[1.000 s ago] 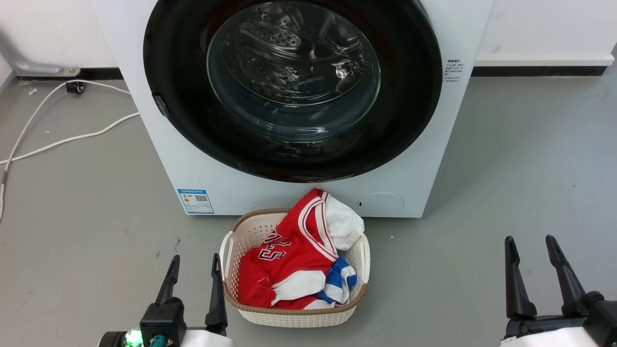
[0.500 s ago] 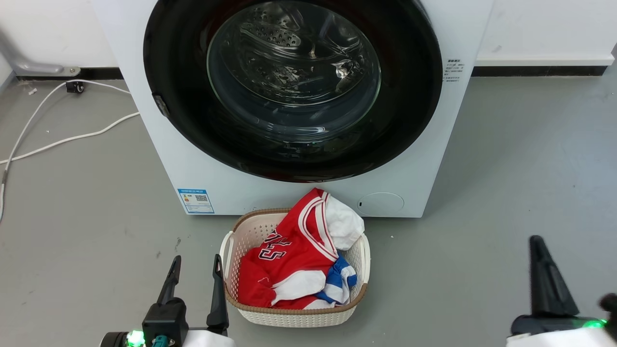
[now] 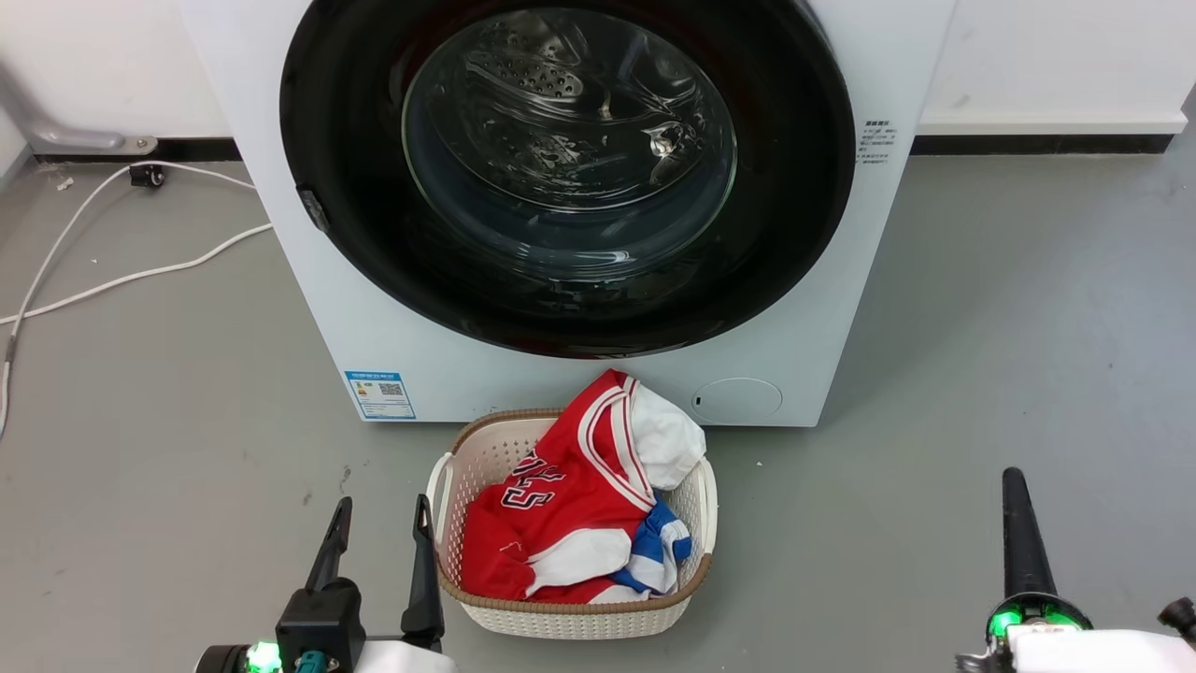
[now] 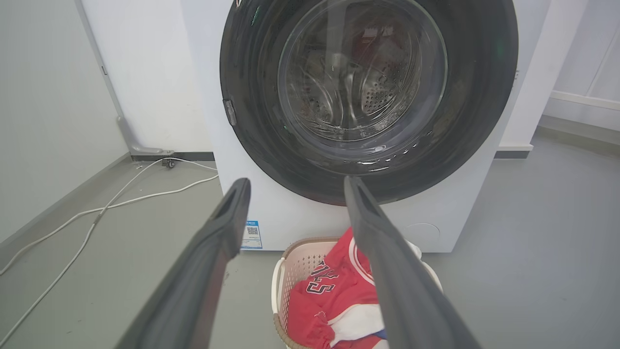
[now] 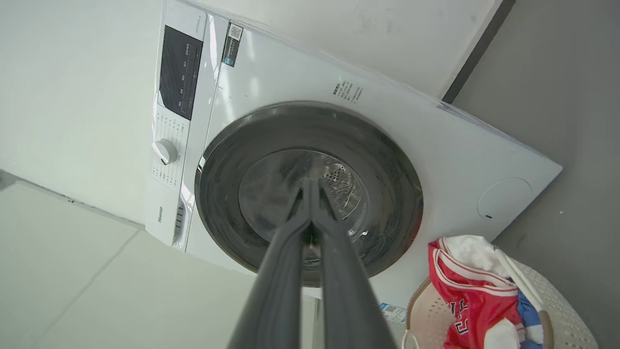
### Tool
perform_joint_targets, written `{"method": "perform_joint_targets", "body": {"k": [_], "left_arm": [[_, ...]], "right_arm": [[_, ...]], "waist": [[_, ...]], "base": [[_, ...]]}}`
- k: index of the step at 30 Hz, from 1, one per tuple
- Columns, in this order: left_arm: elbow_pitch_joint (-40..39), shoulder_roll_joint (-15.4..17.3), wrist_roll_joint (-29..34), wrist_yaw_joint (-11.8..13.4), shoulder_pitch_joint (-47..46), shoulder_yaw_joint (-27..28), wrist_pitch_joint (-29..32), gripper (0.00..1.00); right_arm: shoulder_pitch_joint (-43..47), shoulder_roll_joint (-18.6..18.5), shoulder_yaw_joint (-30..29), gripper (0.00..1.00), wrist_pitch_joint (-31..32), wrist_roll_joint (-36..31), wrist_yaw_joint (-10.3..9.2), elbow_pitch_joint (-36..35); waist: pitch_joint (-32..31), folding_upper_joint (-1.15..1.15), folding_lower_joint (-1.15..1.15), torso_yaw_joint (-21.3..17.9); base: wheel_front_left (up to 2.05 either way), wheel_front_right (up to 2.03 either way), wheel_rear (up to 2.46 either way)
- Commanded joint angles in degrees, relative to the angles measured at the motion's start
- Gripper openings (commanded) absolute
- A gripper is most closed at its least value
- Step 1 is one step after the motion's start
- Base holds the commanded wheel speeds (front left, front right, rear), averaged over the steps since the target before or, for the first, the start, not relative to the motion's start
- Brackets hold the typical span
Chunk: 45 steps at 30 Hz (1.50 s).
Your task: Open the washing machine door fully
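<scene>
washing machine door [image 3: 568, 168] sits closed flush on the washing machine [image 3: 822, 308], well ahead of both arms; left end effector [image 3: 382, 507] spread beside the laundry basket [image 3: 570, 617]; right end effector [image 3: 1014, 484] pressed together, empty, aimed at the glass

Grey floor [image 3: 1028, 327], white wall [image 3: 1028, 56], black skirting [image 3: 1028, 144], white cable [image 3: 140, 273]

- The washing machine [image 3: 561, 388] stands on the floor [image 3: 1009, 308], with the wall [image 3: 1056, 56] behind it and the washing machine door [image 3: 568, 178] closed on its front.
- A basket [image 3: 561, 619] sits on the floor just before the machine, with clothes [image 3: 561, 505] heaped in it.
- A cable [image 3: 121, 276] trails over the floor left of the machine.
- The left end effector [image 3: 381, 507] hangs just left of the basket.
- The right end effector [image 3: 1015, 481] is well to the basket's right.
</scene>
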Motion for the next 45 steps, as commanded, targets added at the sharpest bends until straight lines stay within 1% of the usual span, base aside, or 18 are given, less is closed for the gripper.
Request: {"method": "perform_joint_targets", "body": {"k": [1, 2, 7, 9, 12, 17, 22, 26, 39, 45], "left_arm": [[0.0, -0.1, -0.1, 0.1, 0.1, 0.2, -0.2, 1.0], [0.0, -0.1, -0.1, 0.1, 0.2, 0.2, -0.2, 1.0], [-0.1, -0.1, -0.1, 0.2, 0.5, 0.4, -0.2, 1.0], [-0.1, -0.1, -0.1, 0.3, 0.4, 0.4, -0.2, 1.0], [-0.2, -0.1, -0.1, 0.2, 0.4, 0.5, -0.2, 1.0], [-0.3, -0.1, 0.0, 0.1, 0.5, 0.6, -0.2, 1.0], [-0.4, -0.1, 0.0, 0.0, 0.6, 0.7, -0.2, 1.0], [-0.5, -0.1, 0.1, 0.0, 0.6, 0.7, -0.2, 1.0], [-0.7, -0.1, 0.8, 0.3, 0.6, 0.6, -0.2, 1.0], [-1.0, -0.1, 0.9, 0.4, 0.2, 0.5, -0.2, 1.0]], "right_arm": [[-0.7, -0.1, 0.1, 0.0, -0.1, 2.6, 0.0, -0.2], [-0.6, 0.0, 0.2, 0.0, -0.1, 5.8, 0.0, -0.3], [-0.6, 0.0, 0.8, 0.0, 0.2, 17.7, 0.0, -1.2], [-0.2, 0.0, 0.6, 0.0, 2.0, 22.0, 0.0, -1.6], [0.7, -0.1, -0.3, 0.0, 6.2, 26.7, 0.0, -2.7], [1.9, -0.6, -1.9, 0.0, 13.0, 31.0, 0.01, -4.1], [2.8, -0.7, -3.1, 0.0, 17.7, 31.0, 0.0, -5.1], [3.1, -0.4, -3.6, 0.0, 19.1, 30.6, 0.01, -5.4], [3.1, 0.0, -4.4, 0.0, 19.7, 29.8, 0.01, -4.8], [0.1, 0.1, -5.7, 0.0, 19.2, 31.0, 0.01, -4.1]], "waist": [[0.0, 0.0, 0.0, 0.0], [0.0, 0.0, 0.0, 0.0], [0.0, 0.0, 0.0, 0.1], [0.0, 0.0, 0.0, 0.0], [0.0, 0.0, 0.0, 0.0], [0.0, 0.0, 0.0, -0.2], [0.0, 0.0, 0.0, -0.2], [0.0, 0.0, 0.0, -0.2], [0.4, 0.0, 0.0, 0.0], [1.0, 0.0, 0.0, 0.1]], "base": [[0.0, 0.0, 0.0], [0.0, 0.0, 0.0], [0.0, 0.0, 0.0], [0.0, 0.0, 0.0], [0.0, 0.0, 0.0], [0.0, 0.0, 0.0], [0.0, 0.0, 0.0], [0.0, 0.0, 0.0], [0.0, 0.0, 0.0], [0.0, 0.0, 0.0]]}}
